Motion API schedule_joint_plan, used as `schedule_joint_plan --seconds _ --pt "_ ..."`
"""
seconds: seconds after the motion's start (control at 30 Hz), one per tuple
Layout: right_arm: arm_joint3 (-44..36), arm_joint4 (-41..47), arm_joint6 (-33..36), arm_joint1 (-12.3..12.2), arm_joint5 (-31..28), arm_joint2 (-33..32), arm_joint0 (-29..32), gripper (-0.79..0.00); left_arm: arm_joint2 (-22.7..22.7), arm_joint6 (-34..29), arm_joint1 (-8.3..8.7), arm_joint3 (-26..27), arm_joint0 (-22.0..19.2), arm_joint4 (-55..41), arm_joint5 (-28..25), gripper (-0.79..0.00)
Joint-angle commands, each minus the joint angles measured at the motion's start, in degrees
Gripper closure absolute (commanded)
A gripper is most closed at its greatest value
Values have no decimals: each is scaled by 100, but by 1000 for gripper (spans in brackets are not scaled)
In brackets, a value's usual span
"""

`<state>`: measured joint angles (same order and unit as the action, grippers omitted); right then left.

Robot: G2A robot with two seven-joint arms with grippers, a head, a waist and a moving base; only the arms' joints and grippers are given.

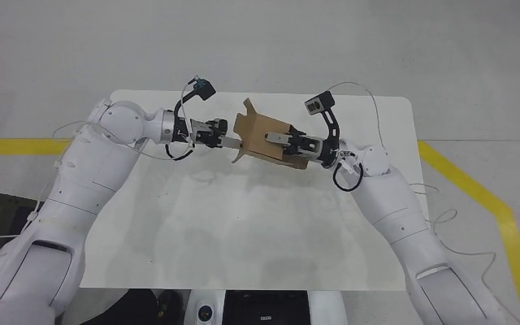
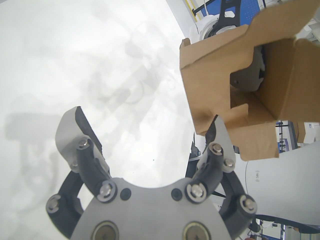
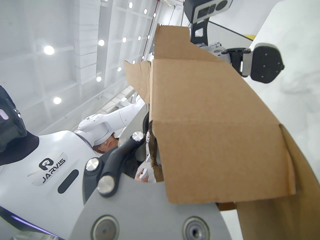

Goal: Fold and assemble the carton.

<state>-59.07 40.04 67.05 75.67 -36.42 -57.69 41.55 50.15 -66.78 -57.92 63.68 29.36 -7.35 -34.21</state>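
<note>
The carton (image 1: 256,132), plain brown corrugated board with crisp score lines and loose flaps, hangs above the tabletop (image 1: 244,236) between the two arms. The right gripper (image 1: 278,138) appears clamped on its wall, though cardboard hides most of the grip. The left gripper (image 2: 147,121) stands spread wide, one rubber-faced fingertip (image 2: 212,128) touching the nearest flap (image 2: 205,93); pushing squarely along that flap's crease while the right holds firm should fold it without buckling the thin board.

Matt brown cardboard carton (image 1: 262,134); smooth white table (image 1: 244,236); grey metal left fingers (image 2: 66,131), black ribbed faces.
</note>
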Motion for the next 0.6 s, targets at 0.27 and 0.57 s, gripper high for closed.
schedule_joint_plan --seconds 0.27,0.57 --pt "-14 -491 -870 -18 -216 -234 67 0 -25 -73 28 179 187 172 -39 -785" --pt "-77 -1024 -1163 5 0 -105 152 0 112 -149 68 347 230 -28 73 -785"
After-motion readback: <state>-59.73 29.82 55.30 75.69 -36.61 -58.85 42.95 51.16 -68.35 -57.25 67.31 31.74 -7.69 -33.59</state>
